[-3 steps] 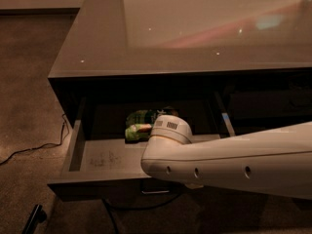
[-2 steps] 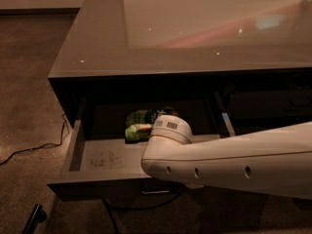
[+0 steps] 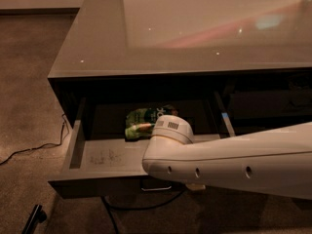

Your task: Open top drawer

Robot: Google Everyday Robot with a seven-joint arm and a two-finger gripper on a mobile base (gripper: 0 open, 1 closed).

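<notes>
Far left: thin cable (image 3: pixel 30 149) lying on the floor (image 3: pixel 29 82), and a dark bar-like object (image 3: pixel 34 219) at the bottom corner (can't tell what it is).

Top drawer (image 3: pixel 92 188) is pulled well out from under the glossy grey countertop (image 3: pixel 195 28). Left side wall and front rim are in plain sight. Its lighter inner floor (image 3: pixel 105 157) is scuffed on the left half.

A green snack bag (image 3: pixel 142 122) lies mid-drawer towards the back, its right edge hidden behind the arm's end.

Loop handle (image 3: pixel 156 188) sits on the drawer front, just under the arm. A black cable (image 3: pixel 141 206) hangs below it.

The white arm (image 3: pixel 234 162) comes in from the right and crosses over the drawer's right half, rounded end above the middle.

Gripper (image 3: pixel 195 186): under the arm at the drawer front, just right of the handle. Only a small pale bit shows. Wide, narrow or holding: cannot tell.

Right of the drawer: dark fronts of the other column (image 3: pixel 265 104).
</notes>
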